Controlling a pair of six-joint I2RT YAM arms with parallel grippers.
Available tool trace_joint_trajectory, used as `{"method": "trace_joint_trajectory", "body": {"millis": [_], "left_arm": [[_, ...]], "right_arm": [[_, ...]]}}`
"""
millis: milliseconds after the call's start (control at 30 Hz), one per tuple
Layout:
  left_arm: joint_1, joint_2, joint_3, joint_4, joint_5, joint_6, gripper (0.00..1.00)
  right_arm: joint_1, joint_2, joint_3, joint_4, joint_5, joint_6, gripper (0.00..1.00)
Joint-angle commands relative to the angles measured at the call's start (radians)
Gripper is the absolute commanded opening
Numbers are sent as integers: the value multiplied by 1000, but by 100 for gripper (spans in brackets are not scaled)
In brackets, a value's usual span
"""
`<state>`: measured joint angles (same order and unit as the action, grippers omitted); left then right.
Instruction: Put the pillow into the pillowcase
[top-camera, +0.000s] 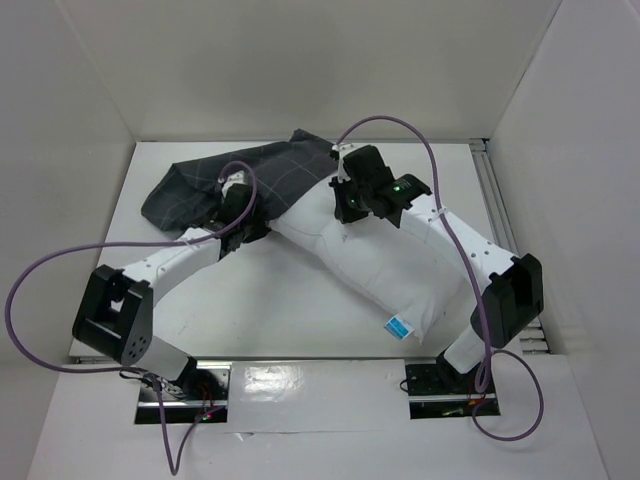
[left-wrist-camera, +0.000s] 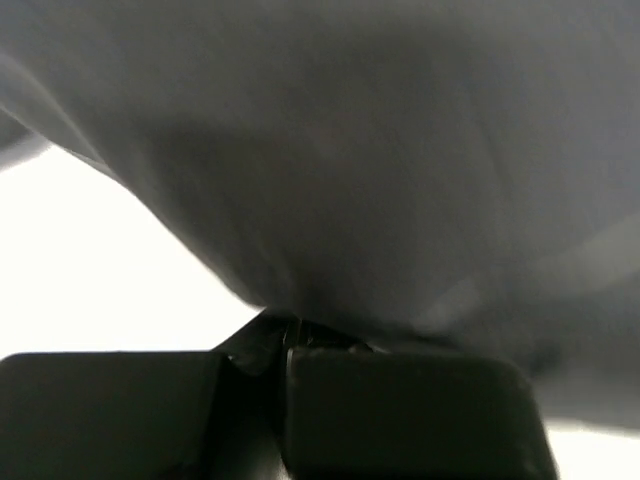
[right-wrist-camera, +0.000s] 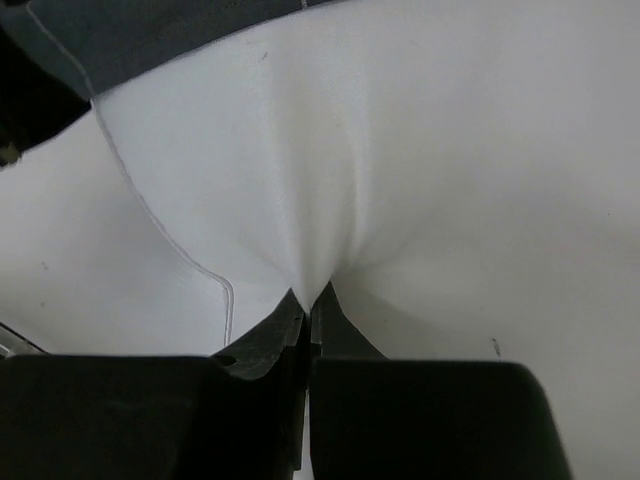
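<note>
The left gripper (left-wrist-camera: 290, 328) is pinched shut on a fold of the pillowcase (top-camera: 200, 185), apparently near its mouth, probably to hold the opening in place. The right gripper (right-wrist-camera: 306, 300) is clamped on a tuck of the pillow (top-camera: 375, 270) towards its far end, seemingly to feed it inward. The pillow lies diagonally on the table (top-camera: 290, 320); its far end meets the case's right edge; its near-right end is bare, showing a blue-and-white tag (top-camera: 400, 326). It looks puffy, white and seamed; the case, at the far left, is limp, charcoal and faintly checked.
</note>
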<state>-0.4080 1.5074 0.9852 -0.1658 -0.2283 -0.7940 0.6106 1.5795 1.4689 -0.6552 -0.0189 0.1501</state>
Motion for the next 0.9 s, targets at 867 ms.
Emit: {"method": "trace_joint_trajectory", "body": {"millis": [867], "left_arm": [[-233, -78, 173, -163, 264, -7, 0]], "right_arm": [[100, -75, -221, 367, 111, 373, 0]]}}
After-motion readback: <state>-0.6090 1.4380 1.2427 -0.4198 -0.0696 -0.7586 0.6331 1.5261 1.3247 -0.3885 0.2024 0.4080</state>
